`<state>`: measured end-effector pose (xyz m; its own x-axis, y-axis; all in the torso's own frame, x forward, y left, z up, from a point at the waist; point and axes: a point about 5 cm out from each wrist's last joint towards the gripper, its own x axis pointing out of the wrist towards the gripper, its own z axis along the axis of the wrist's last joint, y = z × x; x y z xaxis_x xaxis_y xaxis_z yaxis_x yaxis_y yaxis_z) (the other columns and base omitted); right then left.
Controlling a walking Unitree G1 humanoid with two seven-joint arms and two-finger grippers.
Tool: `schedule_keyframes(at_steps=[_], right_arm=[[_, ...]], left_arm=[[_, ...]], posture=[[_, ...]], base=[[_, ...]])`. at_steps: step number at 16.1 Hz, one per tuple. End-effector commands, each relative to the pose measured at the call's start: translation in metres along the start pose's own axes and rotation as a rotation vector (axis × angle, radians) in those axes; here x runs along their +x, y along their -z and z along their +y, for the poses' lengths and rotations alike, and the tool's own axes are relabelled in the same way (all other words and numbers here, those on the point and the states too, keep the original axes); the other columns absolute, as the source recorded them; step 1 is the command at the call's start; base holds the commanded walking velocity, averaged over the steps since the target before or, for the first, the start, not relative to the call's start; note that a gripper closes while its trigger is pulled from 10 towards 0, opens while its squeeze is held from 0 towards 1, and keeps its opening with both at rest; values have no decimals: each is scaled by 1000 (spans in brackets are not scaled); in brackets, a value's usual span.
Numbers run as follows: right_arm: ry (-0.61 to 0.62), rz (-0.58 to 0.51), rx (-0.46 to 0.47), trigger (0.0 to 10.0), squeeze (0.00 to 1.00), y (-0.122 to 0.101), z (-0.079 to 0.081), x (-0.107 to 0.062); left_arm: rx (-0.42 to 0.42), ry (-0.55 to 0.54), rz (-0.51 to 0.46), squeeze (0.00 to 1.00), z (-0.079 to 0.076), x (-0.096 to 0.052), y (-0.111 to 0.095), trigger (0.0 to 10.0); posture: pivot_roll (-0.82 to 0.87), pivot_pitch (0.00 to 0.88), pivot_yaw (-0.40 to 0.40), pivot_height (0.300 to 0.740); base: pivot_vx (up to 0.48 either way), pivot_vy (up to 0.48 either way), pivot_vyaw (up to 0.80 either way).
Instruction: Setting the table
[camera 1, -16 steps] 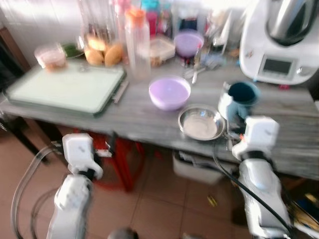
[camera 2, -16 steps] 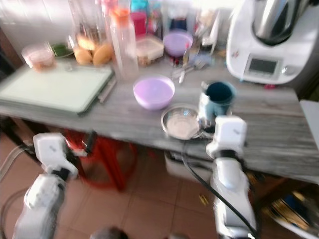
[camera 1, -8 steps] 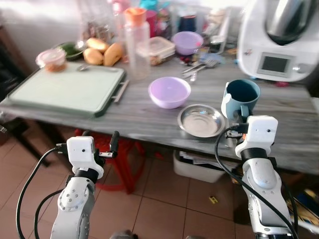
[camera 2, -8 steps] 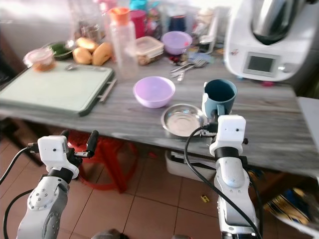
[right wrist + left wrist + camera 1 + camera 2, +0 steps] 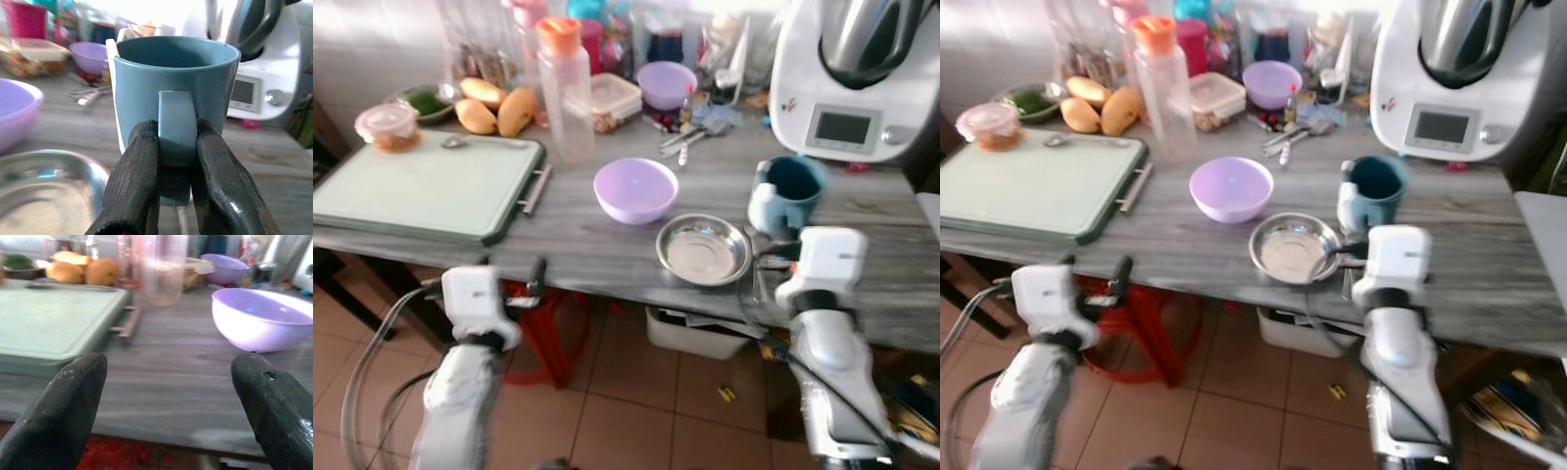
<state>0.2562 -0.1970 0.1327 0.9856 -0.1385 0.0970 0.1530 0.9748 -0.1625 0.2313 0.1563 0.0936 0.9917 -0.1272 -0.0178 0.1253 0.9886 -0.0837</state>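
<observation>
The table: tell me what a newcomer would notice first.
The teal mug stands out first: the right claw is shut on its handle, beside the steel bowl near the table's front edge. Next come the lilac bowl at the middle and the green tray on the left. The left claw hangs open before the table edge.

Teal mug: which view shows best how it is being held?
The right wrist view: the right gripper has both fingers shut on the teal mug by its handle, close up and sharp. The left and right eye views show the mug from above, blurred, beside the steel bowl, with the grip itself hidden.
</observation>
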Motion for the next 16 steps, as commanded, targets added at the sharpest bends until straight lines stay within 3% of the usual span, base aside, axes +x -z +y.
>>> schedule_keyframes(at_steps=[1,10,16], right_arm=[[-27,-25,11,10000,0,-5,7,2],[-42,-41,4,10000,0,-8,11,7],[-77,-51,10,10000,0,-13,7,52]], left_arm=[[21,-25,0,0,8,-2,-2,10000],[6,-38,13,0,9,-3,3,10000],[23,-3,34,0,11,-9,1,10000]], posture=[[-36,0,12,740],[-33,0,10,740],[8,0,28,740]], base=[[0,0,0],[0,0,0],[0,0,0]])
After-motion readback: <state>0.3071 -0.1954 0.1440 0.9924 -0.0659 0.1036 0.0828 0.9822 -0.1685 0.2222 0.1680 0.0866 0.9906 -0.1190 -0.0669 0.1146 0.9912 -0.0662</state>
